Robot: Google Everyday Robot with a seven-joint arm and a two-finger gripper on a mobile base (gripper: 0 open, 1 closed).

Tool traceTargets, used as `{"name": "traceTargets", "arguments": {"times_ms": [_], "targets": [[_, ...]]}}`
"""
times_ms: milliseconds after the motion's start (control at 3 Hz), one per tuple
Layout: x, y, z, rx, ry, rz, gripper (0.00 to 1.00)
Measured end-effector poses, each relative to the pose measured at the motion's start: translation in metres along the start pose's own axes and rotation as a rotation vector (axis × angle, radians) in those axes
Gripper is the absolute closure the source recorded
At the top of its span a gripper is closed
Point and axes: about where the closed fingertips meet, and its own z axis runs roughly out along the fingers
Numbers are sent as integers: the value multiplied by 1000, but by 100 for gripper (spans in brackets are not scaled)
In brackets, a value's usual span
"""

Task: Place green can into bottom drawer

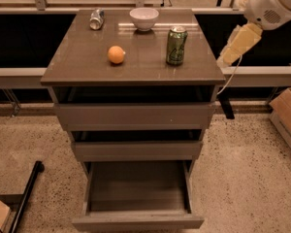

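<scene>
Camera view, the only one: the green can (pixel 176 45) stands upright on the table (pixel 82 64), in the right half of the top and nearer the front edge than the back. Its long axis is vertical, silver top upward, pale markings facing the camera. An orange (pixel 116 54) lies to its left, well apart from it. A white bowl (pixel 144 18) sits behind them near the back edge, and a silver can (pixel 96 19) lies on its side at the back left corner. The table surface is grey-brown and glossy, with reflections along the rear. Below it, the bottom drawer (pixel 138 222) is pulled far out, its tray open to view. The two drawers above it, the top drawer (pixel 135 115) and the middle drawer (pixel 137 150), project only slightly. The pincer (pixel 231 55) hangs off the table's right edge, level with the can and apart from it, at the end of a pale yellow arm segment (pixel 244 37); its state cannot be told. A white cable (pixel 230 79) trails beneath it. The floor (pixel 242 174) is speckled stone. A cardboard box (pixel 287 114) stands at the right and a black pole (pixel 27 192) lies at the lower left.
</scene>
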Motion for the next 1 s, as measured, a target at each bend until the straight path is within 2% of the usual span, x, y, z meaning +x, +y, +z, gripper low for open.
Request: {"name": "traceTargets", "arguments": {"times_ms": [333, 667, 1000], "targets": [[-5, -4, -2, 12, -17, 8, 0], [-10, -4, 9, 32, -53, 75, 0], [-44, -3, 44, 37, -148, 105, 0]]}}
